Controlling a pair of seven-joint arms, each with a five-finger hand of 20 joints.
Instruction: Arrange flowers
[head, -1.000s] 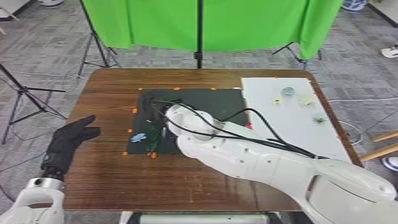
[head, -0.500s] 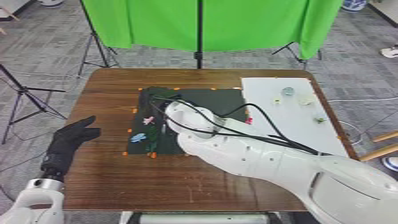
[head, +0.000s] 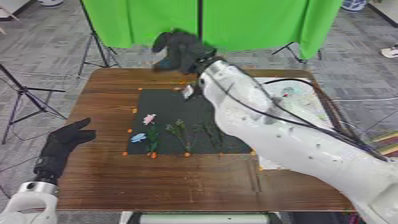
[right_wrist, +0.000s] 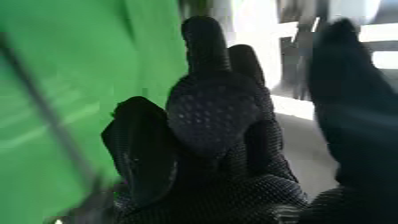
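1. Right hand is up beyond the far edge of the surface, before the green curtain, fingers apart and loosely bent, with nothing I can see in its grasp.
2. Left hand is over the left side, fingers relaxed and empty.
3. On the black mat lie a pink flower, a blue flower nearer the robot, and green sprigs to their right.
4. Right of the mat, the arm partly hides a white sheet.
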